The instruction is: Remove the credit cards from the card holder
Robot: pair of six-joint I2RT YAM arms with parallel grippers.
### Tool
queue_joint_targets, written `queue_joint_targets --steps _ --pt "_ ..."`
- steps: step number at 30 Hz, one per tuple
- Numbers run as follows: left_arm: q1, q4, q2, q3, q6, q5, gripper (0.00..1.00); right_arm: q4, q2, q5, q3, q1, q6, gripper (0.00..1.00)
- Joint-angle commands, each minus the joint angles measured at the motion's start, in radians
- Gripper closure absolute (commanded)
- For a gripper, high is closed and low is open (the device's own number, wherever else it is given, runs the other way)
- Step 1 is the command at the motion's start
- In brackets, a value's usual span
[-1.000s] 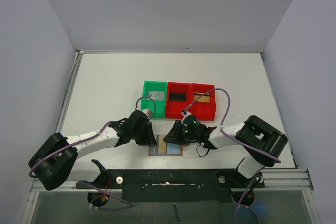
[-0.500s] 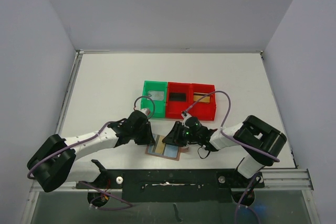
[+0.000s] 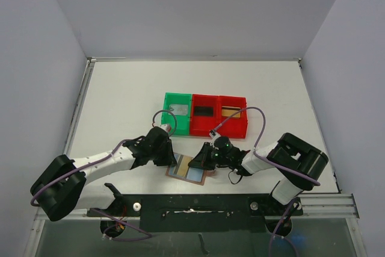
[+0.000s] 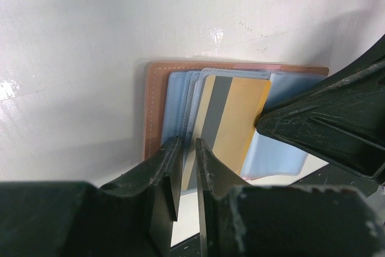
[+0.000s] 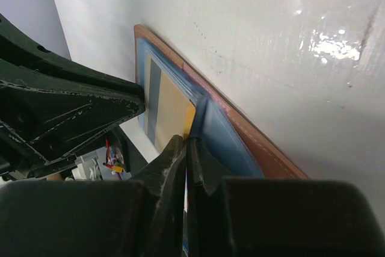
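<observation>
Extraction step: at six o'clock on the white table point(image 3: 120, 100), the left gripper point(image 4: 187, 162) nips the flat brown leather card holder point(image 4: 153, 106) by its edge. The right gripper point(image 5: 187, 144), fingers pressed together, pinches a thin gold-tan credit card point(image 4: 237, 124). Next, it likely slides the card out toward three o'clock.

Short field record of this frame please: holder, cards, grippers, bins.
Holder: brown leather card holder with blue plastic sleeves, open on the white table
Card: gold-tan card with grey stripe, partly out of a sleeve
Left gripper: clamped on the sleeves' edge
Right gripper: shut on that card's edge
Bins: green bin holds a silver-grey card; red bins hold a black card and another gold-tan card
</observation>
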Motion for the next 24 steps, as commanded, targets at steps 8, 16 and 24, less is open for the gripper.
queue_joint_targets --steps 8,16,24 --pt "-0.006 0.003 -0.035 0.001 0.007 -0.009 0.85 -0.083 -0.066 0.001 0.013 -0.017 -0.052 1.0" --pt "-0.006 -0.001 -0.038 0.003 0.011 -0.013 0.86 -0.148 -0.101 -0.069 0.012 -0.063 -0.123 1.0" --pt "-0.006 -0.003 -0.072 0.016 0.009 -0.005 0.83 -0.176 -0.111 -0.098 0.044 -0.078 -0.142 0.89"
